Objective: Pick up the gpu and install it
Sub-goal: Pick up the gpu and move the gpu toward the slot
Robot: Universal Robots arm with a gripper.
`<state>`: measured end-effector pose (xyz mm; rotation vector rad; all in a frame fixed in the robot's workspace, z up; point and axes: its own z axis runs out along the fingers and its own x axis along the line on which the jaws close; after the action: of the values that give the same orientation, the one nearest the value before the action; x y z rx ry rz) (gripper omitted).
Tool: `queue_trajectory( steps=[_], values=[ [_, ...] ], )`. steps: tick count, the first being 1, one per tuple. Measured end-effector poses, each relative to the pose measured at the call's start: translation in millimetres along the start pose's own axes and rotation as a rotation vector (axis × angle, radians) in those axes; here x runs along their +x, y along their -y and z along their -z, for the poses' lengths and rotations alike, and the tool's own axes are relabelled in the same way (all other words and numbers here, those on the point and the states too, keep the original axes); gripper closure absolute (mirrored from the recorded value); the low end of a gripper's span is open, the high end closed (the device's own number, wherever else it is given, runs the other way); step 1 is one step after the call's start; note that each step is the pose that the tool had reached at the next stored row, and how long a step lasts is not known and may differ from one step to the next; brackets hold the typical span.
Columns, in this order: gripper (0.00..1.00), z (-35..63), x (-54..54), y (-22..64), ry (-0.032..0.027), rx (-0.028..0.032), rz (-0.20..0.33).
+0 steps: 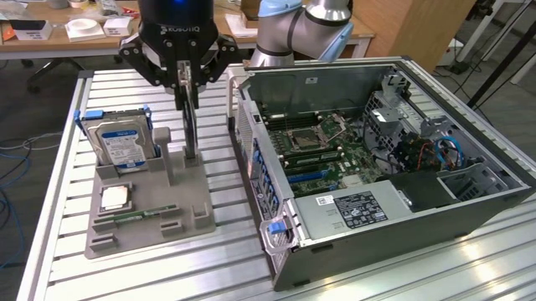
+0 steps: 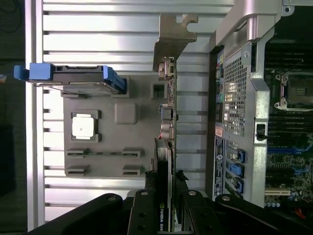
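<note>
Your arm (image 1: 289,28) comes in from behind the open computer case (image 1: 469,207), wrist turned so the gripper (image 1: 186,84) points straight down over the gray parts tray (image 1: 188,197). The claw is clenched on the gpu (image 1: 191,128) at its upper edge, one of the fingers (image 2: 144,210) on each face of the board. The gpu hangs upright and edge-on, its lower end at the tray's rear stand, near the hard drive (image 1: 122,141) standing in its blue caddy. You cannot tell whether the card is clear of the stand. In the wrist view its silvery bracket (image 2: 173,34) juts past the tray over the slatted table (image 1: 418,276), alongside the case's rear panel.
</note>
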<state>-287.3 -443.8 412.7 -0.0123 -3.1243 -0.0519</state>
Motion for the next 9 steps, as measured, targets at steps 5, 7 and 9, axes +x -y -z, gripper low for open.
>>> queue_trajectory(
  steps=[5, 7, 9],
  values=[
    [0.74, 7.0, 0.1, -0.3, 0.0000, -0.0004, 0.000],
    [0.74, 9.7, 0.2, -0.3, 0.0000, -0.0004, 0.000],
    [0.74, 12.5, 0.2, -0.4, 0.0000, -0.0005, 0.000]
  ],
)
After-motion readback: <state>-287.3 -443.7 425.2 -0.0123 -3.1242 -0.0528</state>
